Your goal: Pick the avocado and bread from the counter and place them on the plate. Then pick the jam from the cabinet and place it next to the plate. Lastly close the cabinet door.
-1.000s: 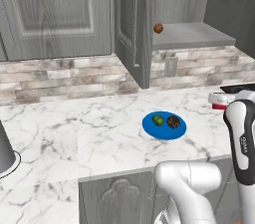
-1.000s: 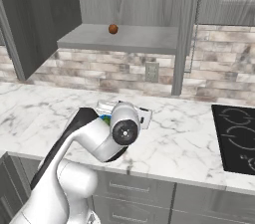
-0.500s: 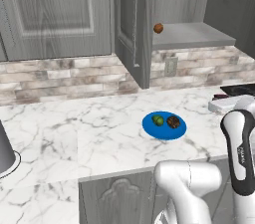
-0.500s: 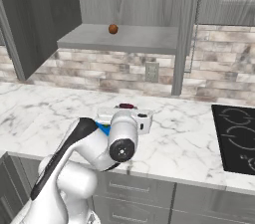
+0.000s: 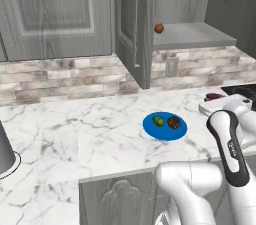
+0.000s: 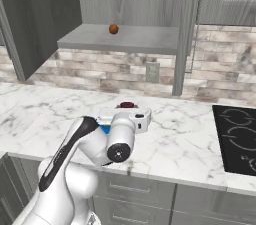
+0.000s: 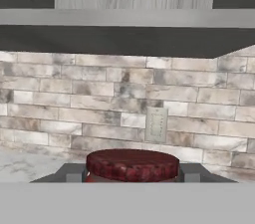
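My gripper (image 7: 132,170) is shut on the jam (image 7: 132,164), a red jar with a dark red lid, held between the two fingers. In the left base view the jam (image 5: 216,96) and gripper (image 5: 218,100) hang low over the counter (image 5: 75,129), to the right of the blue plate (image 5: 153,130). The green avocado (image 5: 158,120) and the dark brown bread (image 5: 174,122) lie on the plate. In the right base view the jam (image 6: 127,104) shows above the hand, and a sliver of the plate (image 6: 105,129) shows behind the arm. The cabinet door (image 5: 131,24) stands open.
An orange-brown ball (image 5: 159,28) sits on the cabinet shelf (image 5: 192,35). A black stovetop (image 6: 235,136) lies at the counter's right end. A grey pot (image 5: 5,154) stands at the left edge. A brick backsplash with an outlet (image 7: 156,124) lies ahead of the hand.
The arm's elbow has sunk lower in both base views. The hand has shifted only slightly and still holds the jam.
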Motion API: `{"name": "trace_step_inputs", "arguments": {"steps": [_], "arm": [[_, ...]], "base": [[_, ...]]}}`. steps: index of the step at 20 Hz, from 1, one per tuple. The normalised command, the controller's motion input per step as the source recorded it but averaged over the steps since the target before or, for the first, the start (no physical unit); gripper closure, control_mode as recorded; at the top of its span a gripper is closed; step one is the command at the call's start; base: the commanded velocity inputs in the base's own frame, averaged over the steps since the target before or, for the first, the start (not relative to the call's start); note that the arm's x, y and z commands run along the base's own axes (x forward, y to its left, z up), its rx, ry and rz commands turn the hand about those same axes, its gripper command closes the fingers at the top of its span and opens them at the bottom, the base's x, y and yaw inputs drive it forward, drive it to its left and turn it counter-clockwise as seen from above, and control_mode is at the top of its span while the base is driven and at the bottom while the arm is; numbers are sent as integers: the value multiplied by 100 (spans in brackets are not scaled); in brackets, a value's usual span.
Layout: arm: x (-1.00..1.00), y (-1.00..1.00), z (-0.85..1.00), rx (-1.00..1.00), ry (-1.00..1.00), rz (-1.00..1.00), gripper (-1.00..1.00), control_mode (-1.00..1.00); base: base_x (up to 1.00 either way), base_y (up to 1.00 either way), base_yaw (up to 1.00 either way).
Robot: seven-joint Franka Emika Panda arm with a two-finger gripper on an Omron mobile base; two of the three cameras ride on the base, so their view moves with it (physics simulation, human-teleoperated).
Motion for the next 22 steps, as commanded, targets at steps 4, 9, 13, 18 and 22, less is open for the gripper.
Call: {"name": "trace_step_inputs", "arguments": {"steps": [4,9,13,18,22], "arm": [[56,-9,-20,0,1,0,100,-100],[25,-40,-24,2,0,0,100,-100],[2,-47,-16,6,-2,0,100,-100],[7,-37,-13,4,0,0,100,-100],[7,-9,-20,-1,0,0,100,-100]], "base": [[0,0,0],[0,0,0],[0,0,0],[0,0,0],[0,0,0]]}}
